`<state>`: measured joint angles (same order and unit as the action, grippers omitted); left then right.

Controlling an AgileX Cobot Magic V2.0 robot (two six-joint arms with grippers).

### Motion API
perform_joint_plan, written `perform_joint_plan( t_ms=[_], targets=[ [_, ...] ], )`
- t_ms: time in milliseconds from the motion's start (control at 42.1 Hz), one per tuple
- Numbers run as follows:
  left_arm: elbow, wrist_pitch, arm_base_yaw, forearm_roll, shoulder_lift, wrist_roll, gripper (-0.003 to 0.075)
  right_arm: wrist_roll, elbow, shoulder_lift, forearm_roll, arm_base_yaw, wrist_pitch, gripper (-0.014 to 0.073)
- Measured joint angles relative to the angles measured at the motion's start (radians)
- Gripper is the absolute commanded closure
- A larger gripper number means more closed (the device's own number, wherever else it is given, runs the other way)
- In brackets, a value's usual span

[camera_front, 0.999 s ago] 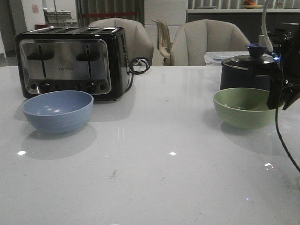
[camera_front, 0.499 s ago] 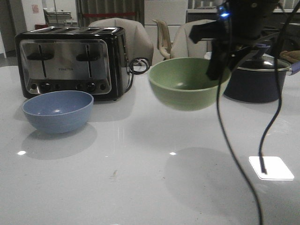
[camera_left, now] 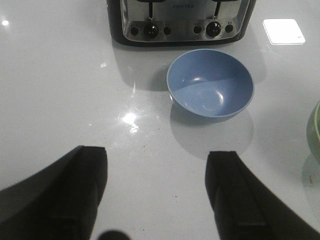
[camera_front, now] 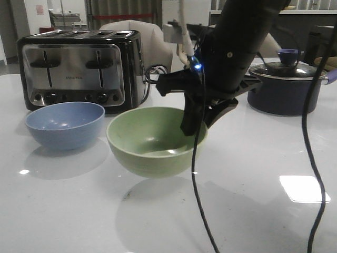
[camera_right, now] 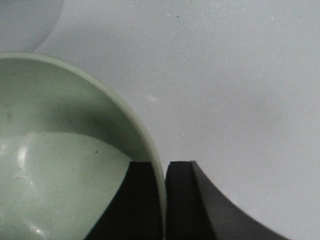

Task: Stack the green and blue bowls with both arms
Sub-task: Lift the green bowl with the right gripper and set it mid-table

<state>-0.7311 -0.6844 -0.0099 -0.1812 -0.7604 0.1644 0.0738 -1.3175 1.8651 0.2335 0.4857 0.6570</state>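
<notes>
The pale green bowl (camera_front: 152, 138) hangs just above the table near the middle, tilted, right of the light blue bowl (camera_front: 65, 124). My right gripper (camera_front: 190, 125) is shut on the green bowl's right rim, one finger inside and one outside; in the right wrist view the rim (camera_right: 159, 172) runs between the fingers (camera_right: 161, 165). The blue bowl (camera_left: 210, 91) rests on the table in front of the toaster. My left gripper (camera_left: 156, 160) is open and empty over bare table, short of the blue bowl; the left arm is not in the front view. The green bowl's edge (camera_left: 314, 130) shows in the left wrist view.
A black and chrome toaster (camera_front: 79, 68) stands behind the blue bowl at the back left. A dark lidded pot (camera_front: 284, 87) stands at the back right. The right arm's cables (camera_front: 200, 200) hang down over the table's front. Chairs stand beyond the table's far edge.
My right arm has carried the green bowl from the right side, up and leftward, then down to just above the table beside the blue bowl. The blue bowl has not moved.
</notes>
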Motion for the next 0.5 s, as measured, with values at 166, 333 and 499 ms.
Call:
perform_joint_plan(
  t_ms=[166, 333, 499],
  targets=[
    [0.000, 0.000, 0.000, 0.000, 0.000, 0.000, 0.0230, 0.000, 0.002, 0.044, 0.002, 0.000, -0.020, 0.0388],
    [0.000, 0.000, 0.000, 0.000, 0.000, 0.000, 0.0230, 0.000, 0.002, 0.046, 0.002, 0.000, -0.026, 0.0177],
    [0.000, 0.000, 0.000, 0.000, 0.000, 0.000, 0.0230, 0.000, 0.002, 0.010, -0.026, 0.000, -0.022, 0.0162]
  ],
)
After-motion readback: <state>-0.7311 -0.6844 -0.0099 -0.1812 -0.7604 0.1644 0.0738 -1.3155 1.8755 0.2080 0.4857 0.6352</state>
